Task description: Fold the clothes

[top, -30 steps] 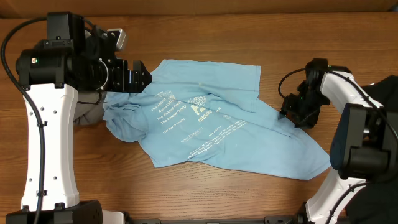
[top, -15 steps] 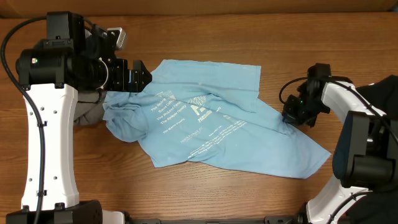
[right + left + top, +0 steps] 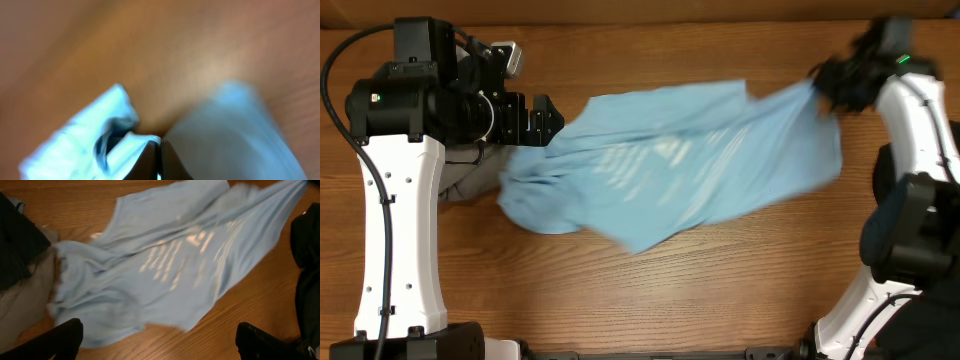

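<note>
The clothes in play are a light blue T-shirt (image 3: 670,165) with white lettering, blurred by motion and stretched across the middle of the wooden table. My right gripper (image 3: 817,88) is at the back right, shut on the shirt's right edge and holding it up off the table. In the right wrist view the jaws (image 3: 160,150) are pressed together, with bunched blue cloth (image 3: 90,145) pinched at their tips. My left gripper (image 3: 548,120) hangs open over the shirt's left end. In the left wrist view its fingers (image 3: 65,335) stand wide apart above the shirt (image 3: 165,265), holding nothing.
A grey garment (image 3: 465,180) lies under the left arm beside the shirt's left end. The left wrist view shows it (image 3: 20,300) with a black garment (image 3: 17,240) on top. Another black garment (image 3: 307,245) lies at the right. A wall edge (image 3: 640,10) runs along the table's back.
My right gripper closed on the shirt's right edge, then swung up and back toward the far right. The shirt lifted and stretched out rightward. The left arm has not moved.
</note>
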